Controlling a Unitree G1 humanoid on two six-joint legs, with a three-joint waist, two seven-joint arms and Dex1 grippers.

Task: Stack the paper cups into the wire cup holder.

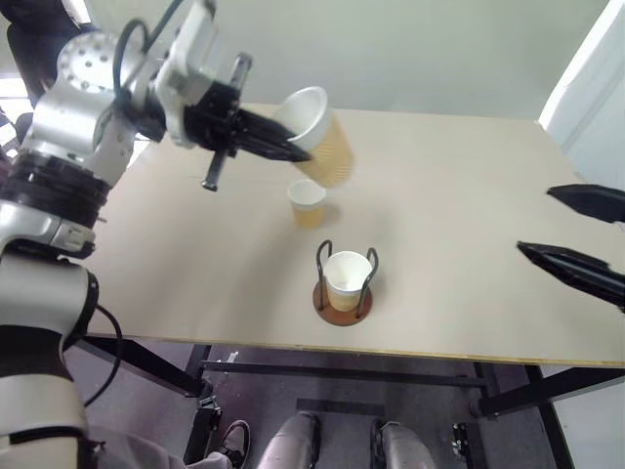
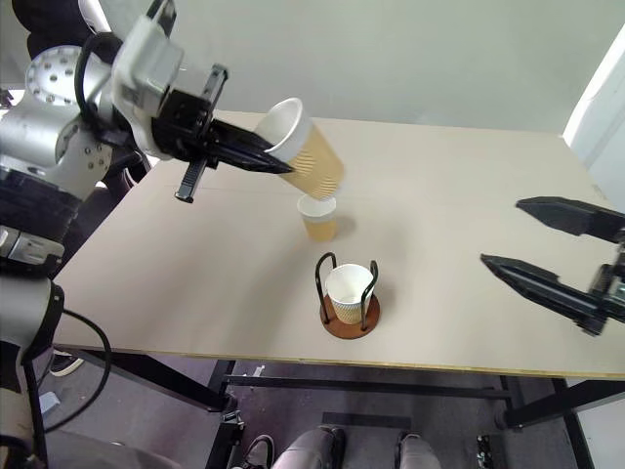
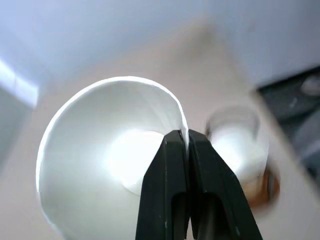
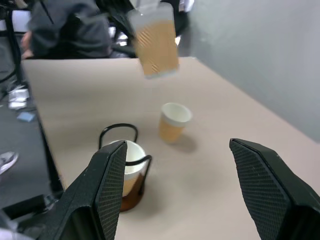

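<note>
The left hand is closed on the rim of one paper cup, lifted and tilted above the desk, behind the wire cup holder. The holder already has one cup inside; a third cup stands just behind it. The right hand is open and empty, well to the side. The cup looks light and thin, so the rim pinch may easily deform it.

A paper cup held in black fingers shows a white interior and tan-yellow ribbed wall. Two matching cups, one loose and one inside the dark wire cup holder with reddish-brown base, stand on the pale beige tabletop.
</note>
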